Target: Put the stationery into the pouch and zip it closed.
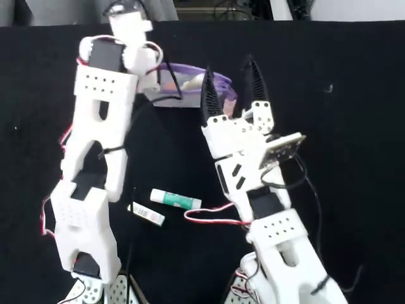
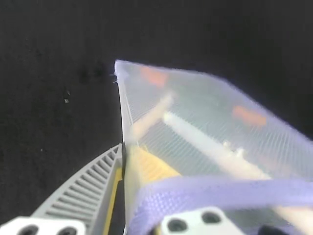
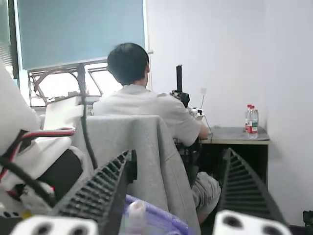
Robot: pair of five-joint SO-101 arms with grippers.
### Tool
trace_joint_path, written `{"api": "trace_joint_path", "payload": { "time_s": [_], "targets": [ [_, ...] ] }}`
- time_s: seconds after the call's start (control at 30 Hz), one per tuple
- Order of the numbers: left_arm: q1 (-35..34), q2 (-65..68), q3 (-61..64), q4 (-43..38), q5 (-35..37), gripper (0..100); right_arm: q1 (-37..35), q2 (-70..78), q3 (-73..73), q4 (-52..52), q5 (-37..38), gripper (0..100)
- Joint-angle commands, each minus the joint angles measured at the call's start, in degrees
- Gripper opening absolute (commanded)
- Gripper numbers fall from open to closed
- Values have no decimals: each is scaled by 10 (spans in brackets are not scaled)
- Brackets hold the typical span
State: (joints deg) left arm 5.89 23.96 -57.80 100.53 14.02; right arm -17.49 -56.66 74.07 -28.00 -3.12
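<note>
The translucent pouch (image 1: 190, 81) with a purple rim hangs at the back of the black table, and my left gripper (image 1: 149, 75) is shut on its edge. Through the mesh of the pouch (image 2: 205, 127), the left wrist view shows pens lying inside, with a grey finger (image 2: 88, 188) against its side. Just to the right of the pouch, my right gripper (image 1: 230, 63) stands open with its black fingers pointing up and nothing between them. In the right wrist view the purple rim of the pouch (image 3: 156, 223) sits low between those fingers (image 3: 100, 191). A green-and-white glue stick (image 1: 176, 199) lies on the table between the arms.
A small white stick (image 1: 147, 214) with coloured marks lies beside the glue stick. Red and white cables (image 1: 212, 215) trail from the right arm over the table. The black table (image 1: 354, 126) stretches bare to the right.
</note>
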Motion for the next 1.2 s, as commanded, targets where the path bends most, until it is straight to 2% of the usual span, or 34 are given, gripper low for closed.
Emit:
{"api": "trace_joint_path", "payload": {
  "time_s": [0.0,0.1,0.27,0.43,0.57,0.67,0.87,1.03,1.17],
  "targets": [
    [-35,-44,-70,4,25,28,38,-105,-12,59,3,266],
    [-34,-76,-65,4,67,28,66,-201,-13,118,2,266],
    [-9,-87,-49,3,55,28,83,-321,-13,201,5,266],
    [-47,-91,-3,3,51,28,79,-361,-22,265,5,265],
    [-109,-93,18,2,34,28,75,-353,-72,371,5,265],
    [-162,-98,13,-3,30,29,48,-345,-116,483,22,265],
    [-267,-94,-28,-7,30,29,-46,-320,-173,658,152,265],
    [-327,-94,-20,-28,29,29,-125,-263,-201,752,212,265],
    [-342,-94,12,-48,29,29,-193,-173,-229,803,230,265]
  ]
}}
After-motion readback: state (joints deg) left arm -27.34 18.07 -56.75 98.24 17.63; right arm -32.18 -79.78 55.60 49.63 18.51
